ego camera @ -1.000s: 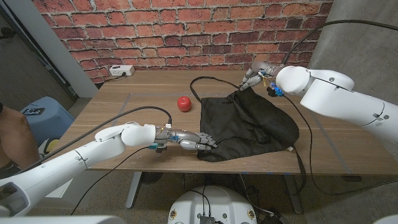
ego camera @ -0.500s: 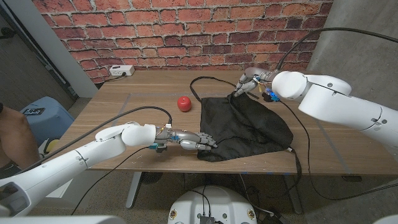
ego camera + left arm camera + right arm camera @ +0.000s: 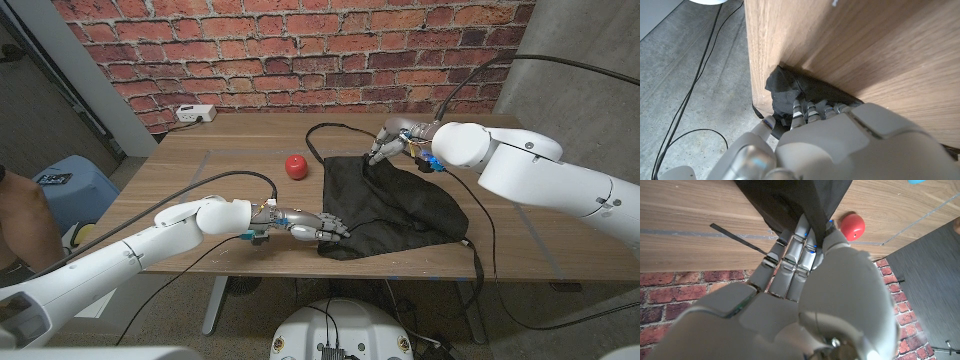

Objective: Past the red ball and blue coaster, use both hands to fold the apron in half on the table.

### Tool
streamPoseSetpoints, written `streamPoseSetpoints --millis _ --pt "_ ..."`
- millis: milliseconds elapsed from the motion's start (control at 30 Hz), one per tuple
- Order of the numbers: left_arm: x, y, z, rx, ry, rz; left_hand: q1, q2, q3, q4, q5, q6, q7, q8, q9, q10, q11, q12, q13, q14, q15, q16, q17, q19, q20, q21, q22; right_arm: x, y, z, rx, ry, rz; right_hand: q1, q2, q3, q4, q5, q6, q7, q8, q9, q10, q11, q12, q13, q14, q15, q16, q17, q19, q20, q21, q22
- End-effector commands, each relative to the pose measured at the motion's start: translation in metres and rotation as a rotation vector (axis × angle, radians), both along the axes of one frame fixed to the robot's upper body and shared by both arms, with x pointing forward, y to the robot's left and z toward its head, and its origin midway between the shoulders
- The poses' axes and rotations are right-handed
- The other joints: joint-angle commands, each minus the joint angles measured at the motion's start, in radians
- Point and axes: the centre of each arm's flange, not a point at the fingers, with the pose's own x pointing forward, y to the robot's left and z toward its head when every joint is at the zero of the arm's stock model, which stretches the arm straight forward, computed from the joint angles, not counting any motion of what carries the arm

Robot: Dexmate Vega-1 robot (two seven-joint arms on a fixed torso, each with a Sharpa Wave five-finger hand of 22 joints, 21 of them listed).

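Now black apron [image 3: 395, 205] on desk [image 3: 180, 180], left robot hand [image 3: 318, 226] resting on near left corner, right robot hand [image 3: 391, 140] pinching far edge, red ball [image 3: 295, 166] left.

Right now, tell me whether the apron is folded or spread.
Mid-fold. The right hand holds the far edge of the apron lifted; the left hand rests on its near corner.

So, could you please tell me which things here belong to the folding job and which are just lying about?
Job: black cloth apron; left hand, resting on an apron corner, and right hand, gripping the apron; wooden table.
Lying about: red ball; white power strip.
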Motion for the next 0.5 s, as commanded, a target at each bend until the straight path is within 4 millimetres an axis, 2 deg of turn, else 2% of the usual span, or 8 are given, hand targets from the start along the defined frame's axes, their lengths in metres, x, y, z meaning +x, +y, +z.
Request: streamPoseSetpoints --millis 33,500 --pt "0.0 -0.001 0.0 0.001 -0.003 -0.001 -0.003 0.007 0.007 0.002 -0.001 0.002 -0.002 -0.004 0.003 -0.005 -0.005 -0.002 0.005 -0.043 -0.001 -0.001 0.002 -0.142 0.002 0.004 0.003 -0.005 0.012 -0.012 -0.028 0.022 0.041 0.012 0.0 -0.006 0.0 -0.002 0.0 0.006 -0.003 0.004 0.005 0.005 -0.001 -0.002 0.011 -0.055 -0.002 0.006 0.011 0.001 0.003 0.001" --pt "0.0 -0.003 0.001 -0.008 0.0 0.001 -0.003 0.007 0.008 0.002 -0.001 0.002 -0.002 -0.004 0.003 -0.006 -0.004 -0.003 0.005 -0.043 -0.001 -0.001 0.002 -0.143 0.003 0.004 0.003 -0.003 0.03 -0.03 -0.016 0.072 0.093 0.014 0.002 -0.01 0.0 -0.002 0.001 0.007 -0.006 0.006 0.003 0.005 -0.002 0.001 0.012 -0.054 -0.007 0.008 0.013 0.003 0.003 0.001"
